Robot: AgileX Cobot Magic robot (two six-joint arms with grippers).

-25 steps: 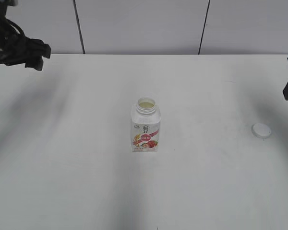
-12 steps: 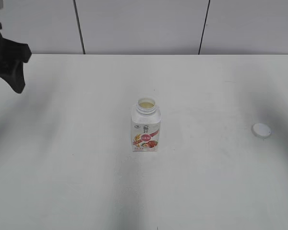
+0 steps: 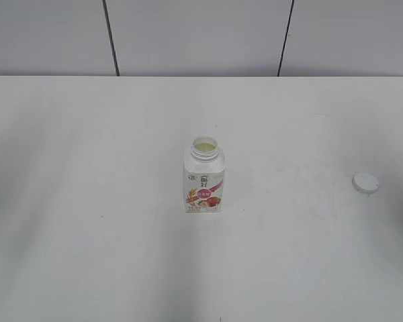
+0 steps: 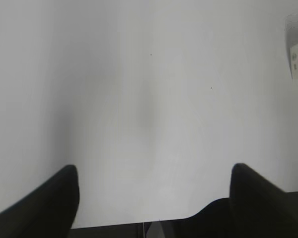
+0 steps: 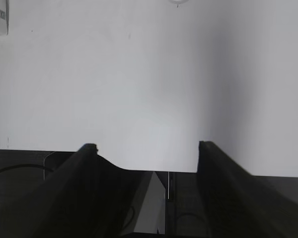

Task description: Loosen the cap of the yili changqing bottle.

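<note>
the counter (image 3: 87, 255) is bare white, and the bottle (image 3: 204, 178) stands upright near its middle, label toward the camera, neck uncovered so pale contents show at the mouth. the cap (image 3: 365, 182) lies flat on the counter well to the right of the bottle, apart from it; judging by that, the loosening is already done and the cap was set aside out of the way.

neither arm shows in the exterior view. the left end effector (image 4: 154, 198) hangs over bare counter with its fingers spread wide and nothing between them; only a sliver of the bottle's label shows at the right edge of that view. the right end effector (image 5: 148, 158) is likewise apart and empty, with the bottle cut off at the top left corner and the cap barely visible at the top edge.
</note>
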